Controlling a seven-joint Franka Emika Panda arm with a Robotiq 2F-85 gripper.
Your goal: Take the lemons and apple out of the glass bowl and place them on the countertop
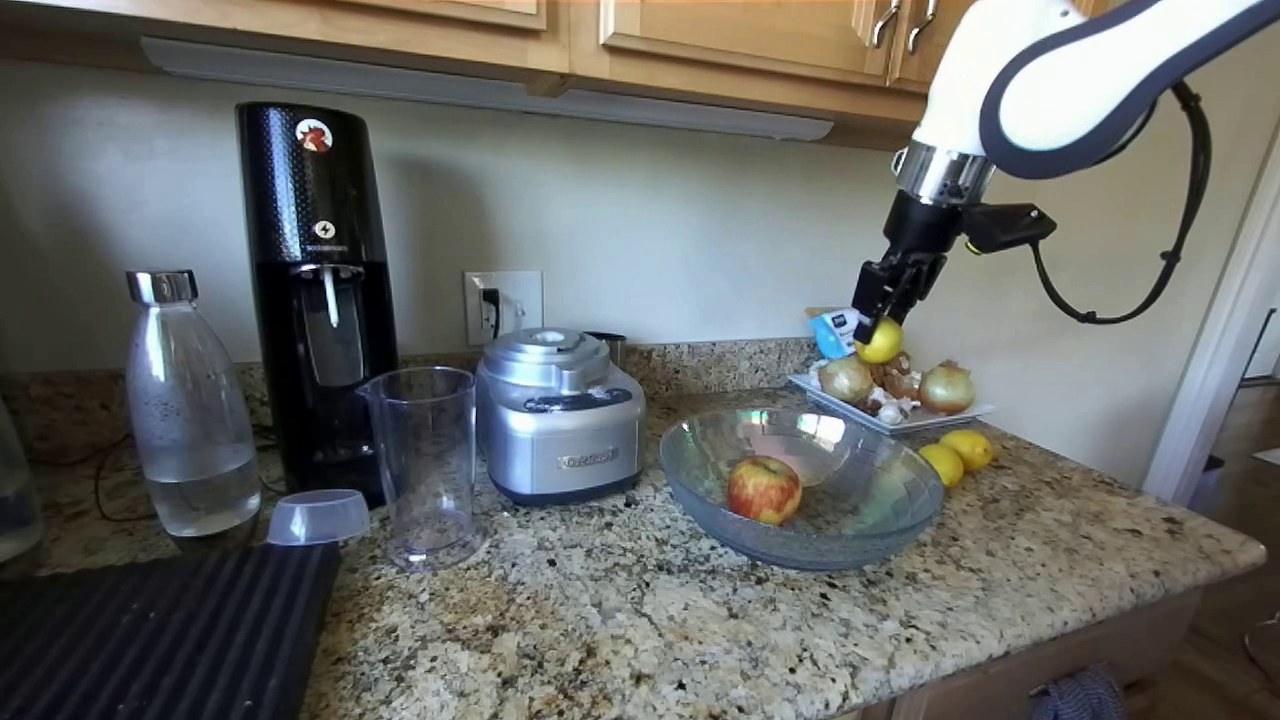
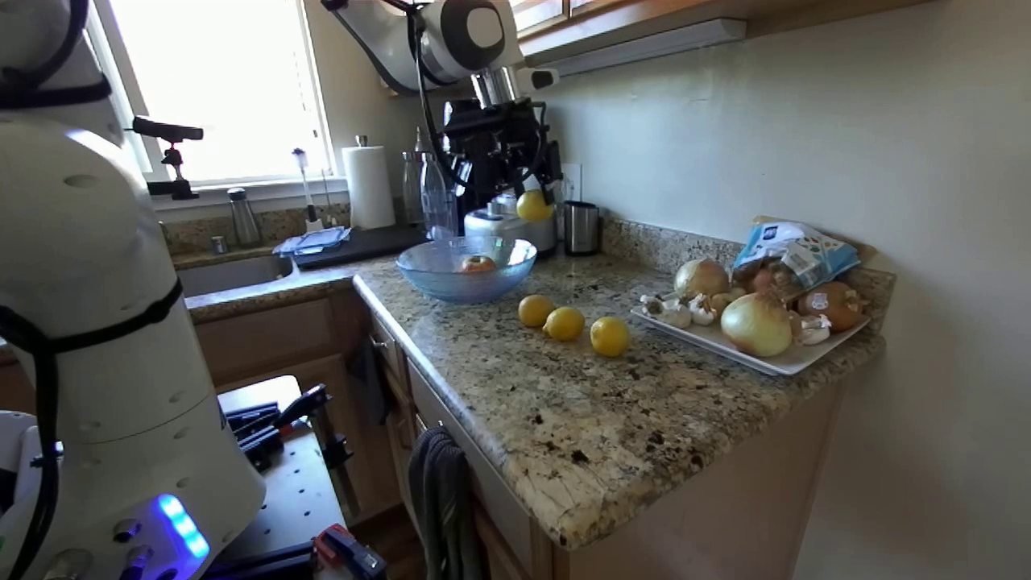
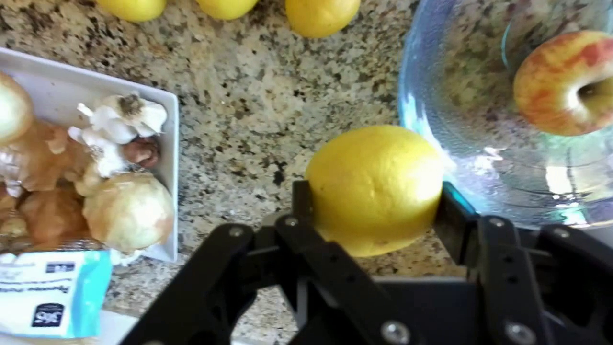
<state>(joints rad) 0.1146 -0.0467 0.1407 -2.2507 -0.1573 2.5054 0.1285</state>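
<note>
In the wrist view the gripper grips a lemon above the countertop, long axis seemingly nine to three o'clock, tips unclear. Three more lemons lie toward eleven; at two, the apple sits in the glass bowl, hollow facing up.

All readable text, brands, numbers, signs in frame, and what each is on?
"sodastream": black soda maker, tiny but legible
Lightning-bolt sign: same soda maker
"Cuisinart": silver food processor base, slightly blurred
"365": blue-and-white bag
Too small or blurred: the bag's other print, the food processor base's control markings, the sticker on a brown onion, the soda maker's red emblem.
</note>
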